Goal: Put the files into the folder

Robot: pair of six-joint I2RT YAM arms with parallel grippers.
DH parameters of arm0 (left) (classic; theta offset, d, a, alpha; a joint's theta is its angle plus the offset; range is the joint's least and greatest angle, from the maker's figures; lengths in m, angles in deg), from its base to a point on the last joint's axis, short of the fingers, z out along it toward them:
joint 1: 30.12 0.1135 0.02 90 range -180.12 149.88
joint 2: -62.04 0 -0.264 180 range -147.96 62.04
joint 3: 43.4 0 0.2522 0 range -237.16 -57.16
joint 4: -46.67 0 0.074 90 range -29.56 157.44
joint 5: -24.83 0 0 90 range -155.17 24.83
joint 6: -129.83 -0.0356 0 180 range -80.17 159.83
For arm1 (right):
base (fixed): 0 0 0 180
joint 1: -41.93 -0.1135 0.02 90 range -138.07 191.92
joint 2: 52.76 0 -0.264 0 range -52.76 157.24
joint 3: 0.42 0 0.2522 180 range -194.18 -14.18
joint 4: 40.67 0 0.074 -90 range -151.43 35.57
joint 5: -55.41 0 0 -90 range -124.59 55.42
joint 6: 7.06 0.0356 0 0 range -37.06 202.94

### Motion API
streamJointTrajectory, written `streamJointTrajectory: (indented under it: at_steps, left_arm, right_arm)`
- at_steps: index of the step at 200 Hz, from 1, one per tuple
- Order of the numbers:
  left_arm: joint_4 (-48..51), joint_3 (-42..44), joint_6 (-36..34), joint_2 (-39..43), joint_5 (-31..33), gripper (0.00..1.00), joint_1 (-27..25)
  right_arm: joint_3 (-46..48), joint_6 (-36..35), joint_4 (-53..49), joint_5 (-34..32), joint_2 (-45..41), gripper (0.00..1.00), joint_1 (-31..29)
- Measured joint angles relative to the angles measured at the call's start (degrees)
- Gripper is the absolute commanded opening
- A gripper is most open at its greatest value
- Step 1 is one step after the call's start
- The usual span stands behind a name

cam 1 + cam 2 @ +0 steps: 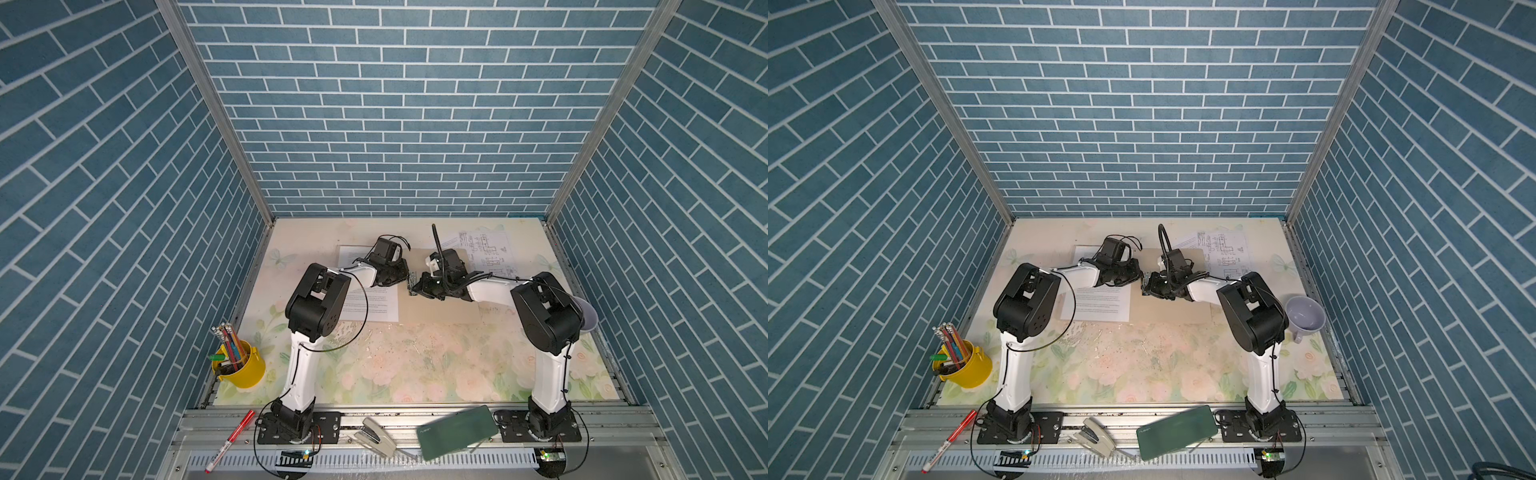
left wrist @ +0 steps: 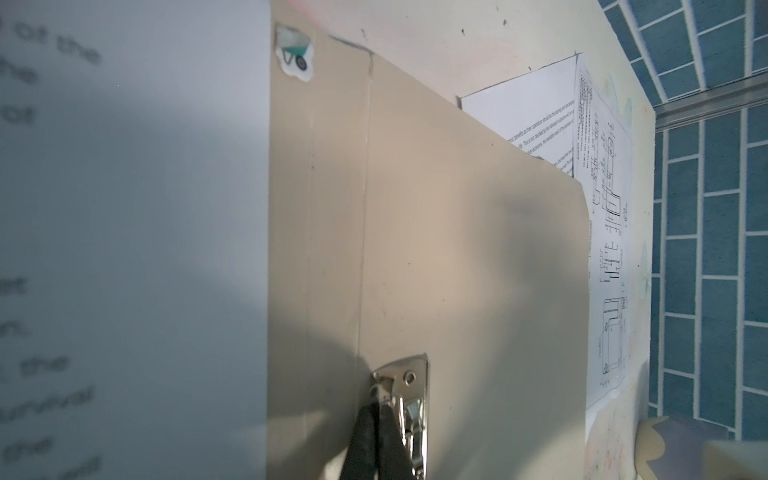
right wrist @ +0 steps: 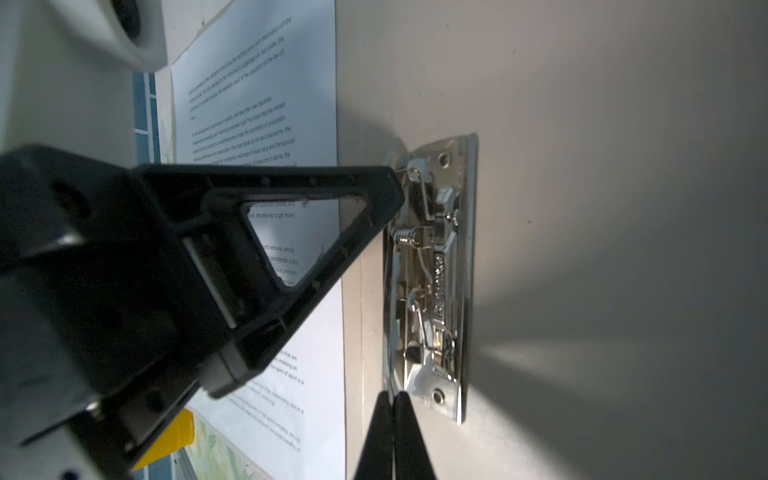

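Both top views look steeply down from high up front, whole table point(image 1: 415, 365) plus brick wall point(image 1: 395, 124), nearly identical framing. Wrist cams sit super close, both catching the folder point(image 2: 457, 249) and its metal clip point(image 2: 409, 395) from opposite ends.

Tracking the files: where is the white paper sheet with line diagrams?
In both top views, the diagram sheet lies far right on the table, partly under the tan card folder.

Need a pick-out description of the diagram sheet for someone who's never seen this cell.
On the floral table, look to the far right corner by the brick back wall. A white sheet sticks out past the right edge of the open tan folder: the diagram sheet. It carries line drawings, while the text sheet overlapping it shows only printed paragraphs.
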State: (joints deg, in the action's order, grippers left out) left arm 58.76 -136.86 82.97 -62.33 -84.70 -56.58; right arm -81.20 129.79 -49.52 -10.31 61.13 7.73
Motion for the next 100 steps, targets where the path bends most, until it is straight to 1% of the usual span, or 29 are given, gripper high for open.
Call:
streamJointTrajectory:
  at_steps: [61, 100]
  left_arm:
    - [-1.9, 0.9, -0.3, 0.0, -0.5, 0.06, 0.7]
    - [-3.1, 1.7, 0.0, 0.2, -0.7, 0.07, 0.8]
  right_arm:
    - [-0.2, 1.4, -0.6, 2.8, 0.0, 0.00, 0.1]
    - [-0.2, 1.4, -1.0, 2.4, 0.0, 0.00, 0.5]
